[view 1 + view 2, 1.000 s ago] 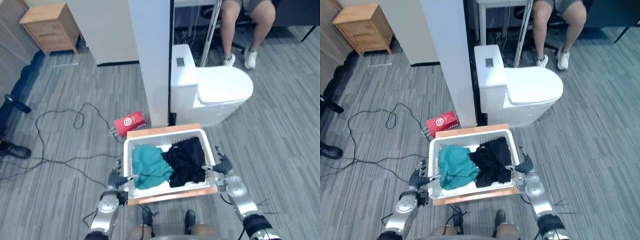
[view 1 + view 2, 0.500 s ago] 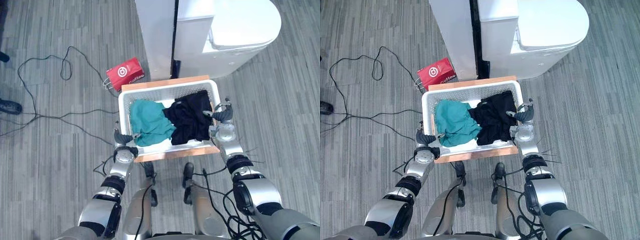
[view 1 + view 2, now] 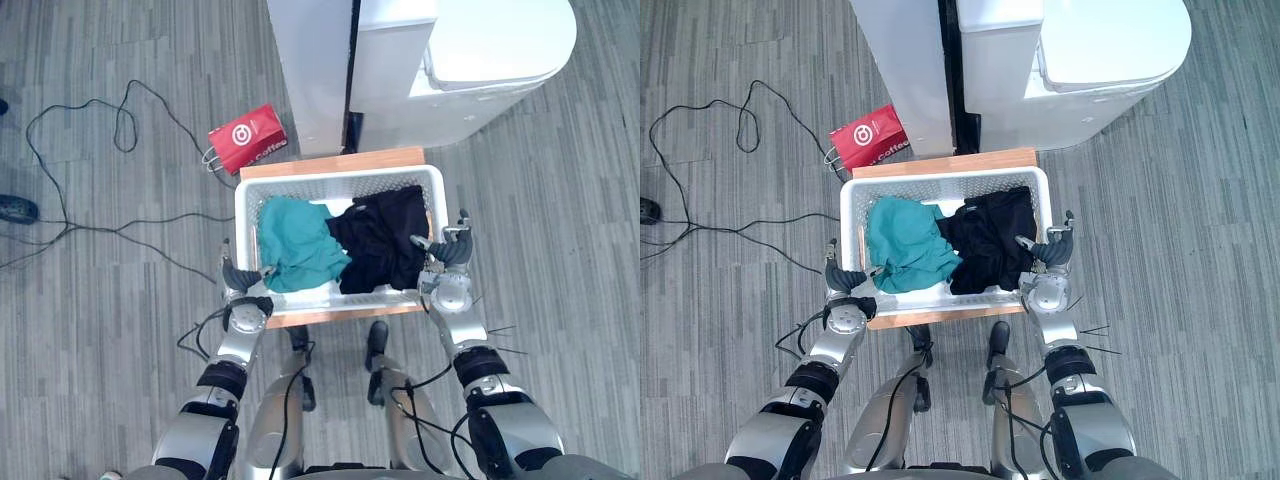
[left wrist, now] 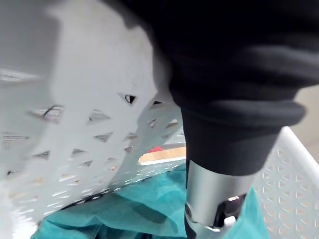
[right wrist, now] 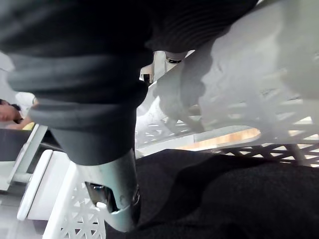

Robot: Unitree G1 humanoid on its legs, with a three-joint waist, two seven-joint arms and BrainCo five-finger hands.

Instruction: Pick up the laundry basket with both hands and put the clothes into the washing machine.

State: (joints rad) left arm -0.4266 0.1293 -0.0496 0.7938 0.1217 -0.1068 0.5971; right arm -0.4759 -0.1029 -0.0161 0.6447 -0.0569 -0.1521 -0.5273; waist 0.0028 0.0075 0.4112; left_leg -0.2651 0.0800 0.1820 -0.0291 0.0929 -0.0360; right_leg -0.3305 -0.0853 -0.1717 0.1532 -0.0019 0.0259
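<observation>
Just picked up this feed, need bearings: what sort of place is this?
Probably a mock bathroom-laundry corner in a lab or office: a white toilet, a laundry basket of clothes on a wooden board, grey striped carpet.

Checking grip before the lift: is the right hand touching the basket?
Touching: left eye view shows the right hand resting open over the basket's right rim, thumb inside.

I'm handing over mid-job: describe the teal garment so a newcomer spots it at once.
Just below the big white fixture, a white laundry basket stands on a wooden board. The teal garment lies crumpled in the basket's half on the robot's left. Its only neighbour, the black garment, fills the other half.
</observation>
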